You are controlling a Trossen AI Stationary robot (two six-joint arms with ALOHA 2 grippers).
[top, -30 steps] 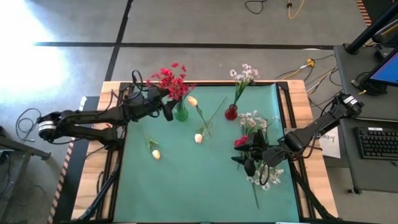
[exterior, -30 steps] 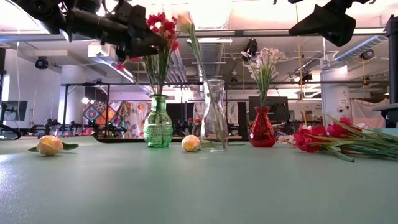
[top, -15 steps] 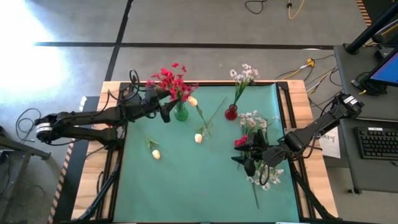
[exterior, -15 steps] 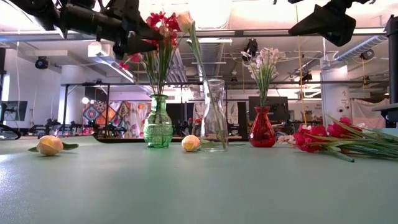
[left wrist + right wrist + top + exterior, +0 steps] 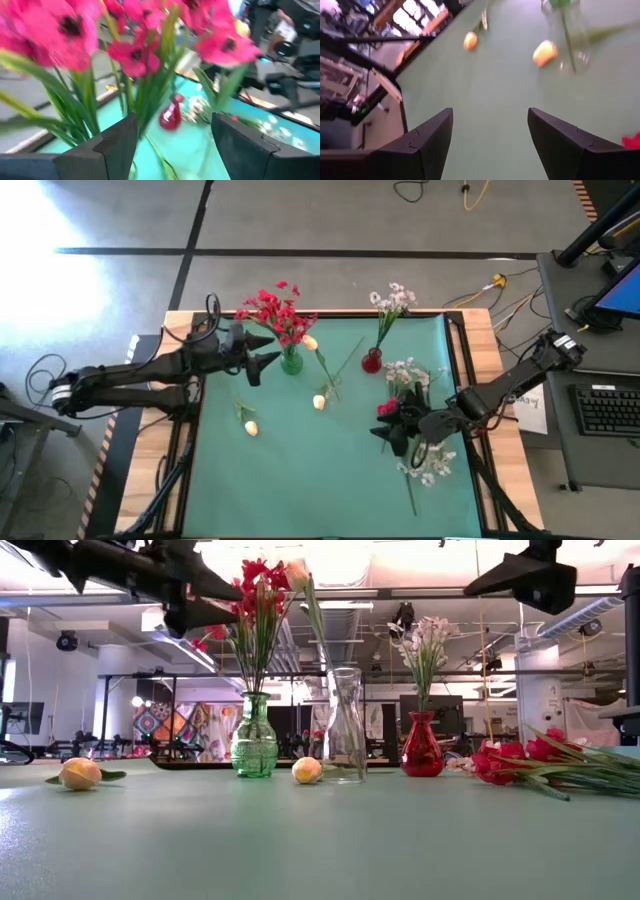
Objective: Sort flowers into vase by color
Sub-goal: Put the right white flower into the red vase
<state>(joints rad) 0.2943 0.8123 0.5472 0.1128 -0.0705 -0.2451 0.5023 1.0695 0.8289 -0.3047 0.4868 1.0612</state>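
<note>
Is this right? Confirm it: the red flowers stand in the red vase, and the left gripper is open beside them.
Wrong vase. The low view shows the red flowers standing in the green vase; the red vase holds white flowers. The left gripper is indeed open beside them.

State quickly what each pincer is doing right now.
Left pincer: open, holding nothing, beside the red flowers.
Right pincer: open, holding nothing, above the table.

flowers (image 5: 272, 312) in left vase (image 5: 291, 361), others (image 5: 418, 463) lying right
</note>
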